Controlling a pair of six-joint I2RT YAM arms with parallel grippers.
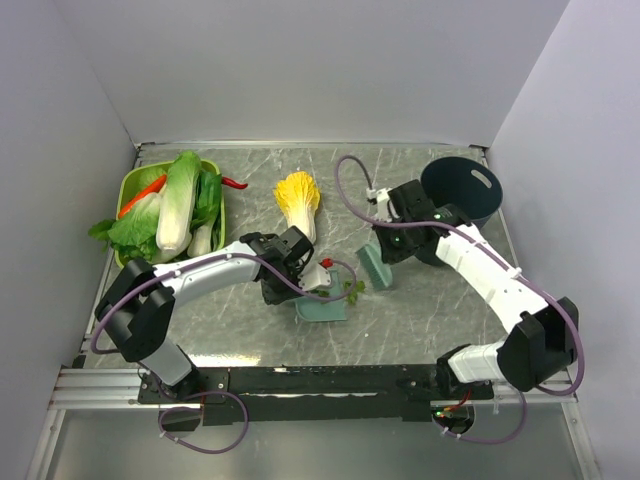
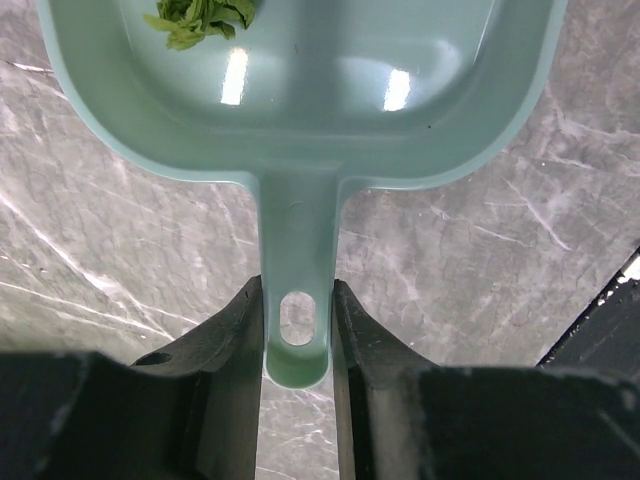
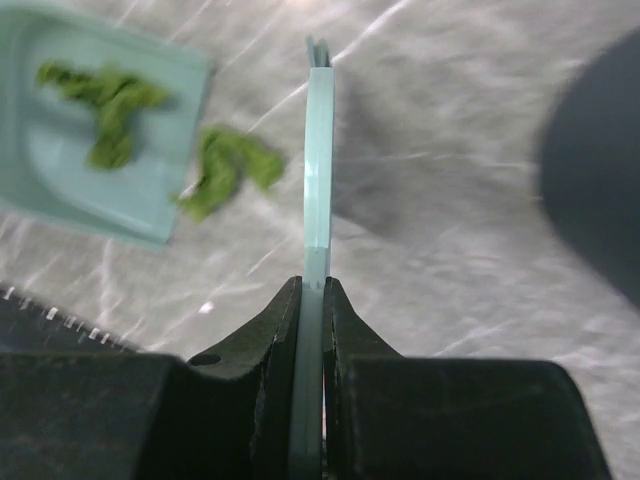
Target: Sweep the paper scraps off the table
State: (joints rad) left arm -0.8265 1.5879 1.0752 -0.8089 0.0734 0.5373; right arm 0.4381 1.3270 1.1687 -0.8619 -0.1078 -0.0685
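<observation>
My left gripper is shut on the handle of a teal dustpan lying flat on the marble table. Some green paper scraps lie inside the pan. More paper scraps lie on the table at the pan's lip. My right gripper is shut on a flat teal brush, held edge-on just right of those scraps.
A lime basket of whole cabbages stands at the back left, with a red chili beside it. A yellow-topped cabbage half lies at mid back. A dark round bin stands at the back right. Walls enclose three sides.
</observation>
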